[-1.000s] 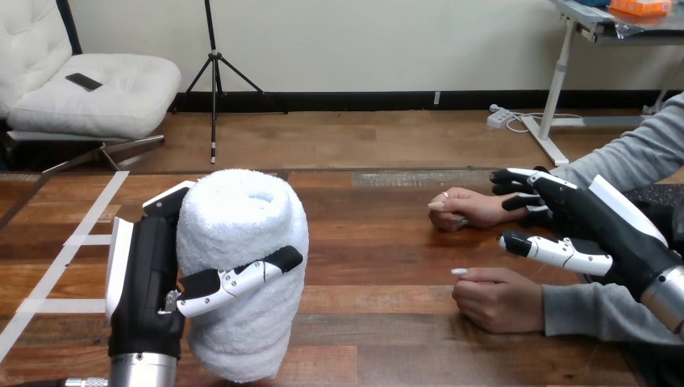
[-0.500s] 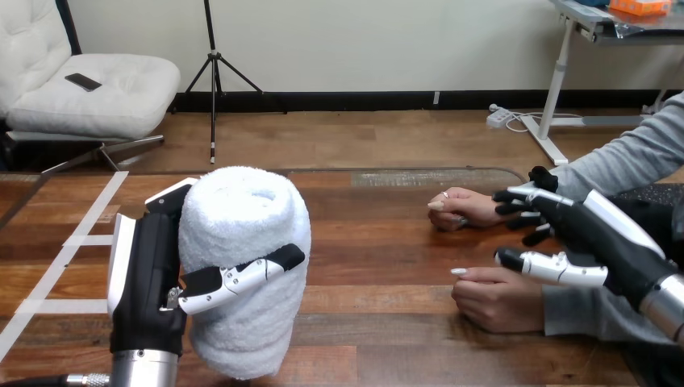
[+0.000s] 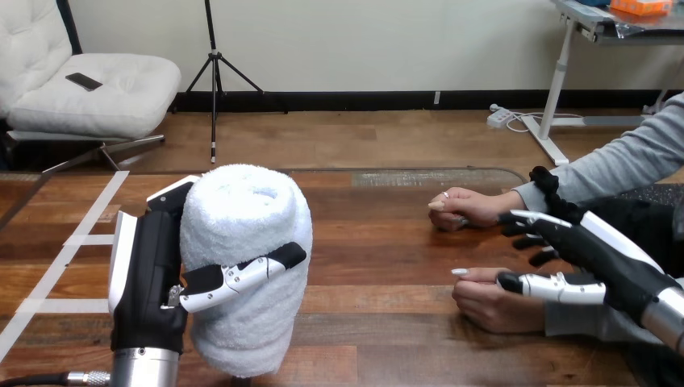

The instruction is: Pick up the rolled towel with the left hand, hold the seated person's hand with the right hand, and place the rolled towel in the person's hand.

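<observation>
A white rolled towel (image 3: 246,242) stands upright, lifted at the near left of the wooden table (image 3: 371,242), and my left hand (image 3: 149,274) is shut on it, thumb across its front. Two of the person's hands lie at the right: the far one (image 3: 468,207) curled on the wood, the near one (image 3: 494,300) loosely curled on its side, thumb uppermost. My right hand (image 3: 593,258) hovers open between and just above them, its thumb over the near hand's wrist. None of its fingers curl round either hand.
Strips of white tape (image 3: 68,242) mark the table's left part. The person's grey sleeves (image 3: 613,165) come in from the right edge.
My right hand has dropped and moved toward the near side, from beside the far hand to over the near hand's wrist. The towel and left hand have barely moved.
</observation>
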Controlling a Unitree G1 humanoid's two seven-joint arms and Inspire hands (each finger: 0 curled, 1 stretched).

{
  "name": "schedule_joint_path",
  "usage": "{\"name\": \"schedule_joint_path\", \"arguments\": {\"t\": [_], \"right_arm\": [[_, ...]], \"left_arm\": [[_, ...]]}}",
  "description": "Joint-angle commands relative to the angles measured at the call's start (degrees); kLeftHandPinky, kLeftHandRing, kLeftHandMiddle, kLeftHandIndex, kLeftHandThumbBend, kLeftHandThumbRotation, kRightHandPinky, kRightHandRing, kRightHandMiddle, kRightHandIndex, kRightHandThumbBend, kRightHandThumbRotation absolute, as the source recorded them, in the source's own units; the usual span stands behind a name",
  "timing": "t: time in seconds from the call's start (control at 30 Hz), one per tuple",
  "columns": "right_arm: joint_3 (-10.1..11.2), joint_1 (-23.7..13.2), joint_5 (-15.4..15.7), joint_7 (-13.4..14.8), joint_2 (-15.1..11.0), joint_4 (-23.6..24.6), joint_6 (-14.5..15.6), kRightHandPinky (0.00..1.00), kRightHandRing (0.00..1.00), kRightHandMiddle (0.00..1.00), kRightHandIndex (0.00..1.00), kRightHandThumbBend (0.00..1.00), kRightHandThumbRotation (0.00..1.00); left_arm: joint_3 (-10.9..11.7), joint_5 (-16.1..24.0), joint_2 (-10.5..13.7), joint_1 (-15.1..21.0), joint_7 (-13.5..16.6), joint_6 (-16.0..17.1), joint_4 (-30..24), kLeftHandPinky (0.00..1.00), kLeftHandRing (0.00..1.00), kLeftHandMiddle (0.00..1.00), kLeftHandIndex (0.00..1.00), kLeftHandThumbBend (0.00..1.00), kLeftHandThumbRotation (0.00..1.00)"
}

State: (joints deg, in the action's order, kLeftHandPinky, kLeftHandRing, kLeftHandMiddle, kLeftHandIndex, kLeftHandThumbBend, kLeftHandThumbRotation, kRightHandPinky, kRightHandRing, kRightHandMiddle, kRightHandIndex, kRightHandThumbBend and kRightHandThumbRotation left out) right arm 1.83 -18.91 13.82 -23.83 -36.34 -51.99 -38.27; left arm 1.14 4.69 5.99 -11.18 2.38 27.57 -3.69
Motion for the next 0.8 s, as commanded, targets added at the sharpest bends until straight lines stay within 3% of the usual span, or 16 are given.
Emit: {"name": "schedule_joint_path", "arguments": {"t": [0.0,0.37,0.77], "right_arm": [[-0.9,-6.1,1.1,2.1,-2.6,-0.8,-0.6,0.76,0.85,0.88,0.89,0.73,0.49],[-2.7,-7.1,3.6,3.5,-3.7,-3.6,-0.6,0.76,0.86,0.88,0.88,0.77,0.48],[-4.0,-8.0,5.1,3.2,-4.6,-5.5,1.5,0.79,0.88,0.91,0.89,0.83,0.43]], "left_arm": [[0.6,-0.6,-0.5,4.0,0.1,0.7,-0.7,0.29,0.33,0.38,0.38,0.75,0.00],[0.5,-0.3,-0.6,3.8,0.2,-0.1,-1.1,0.30,0.34,0.38,0.37,0.74,0.00],[0.7,-1.0,-0.3,3.7,-0.4,-0.1,-1.1,0.29,0.33,0.38,0.37,0.74,0.00]]}}
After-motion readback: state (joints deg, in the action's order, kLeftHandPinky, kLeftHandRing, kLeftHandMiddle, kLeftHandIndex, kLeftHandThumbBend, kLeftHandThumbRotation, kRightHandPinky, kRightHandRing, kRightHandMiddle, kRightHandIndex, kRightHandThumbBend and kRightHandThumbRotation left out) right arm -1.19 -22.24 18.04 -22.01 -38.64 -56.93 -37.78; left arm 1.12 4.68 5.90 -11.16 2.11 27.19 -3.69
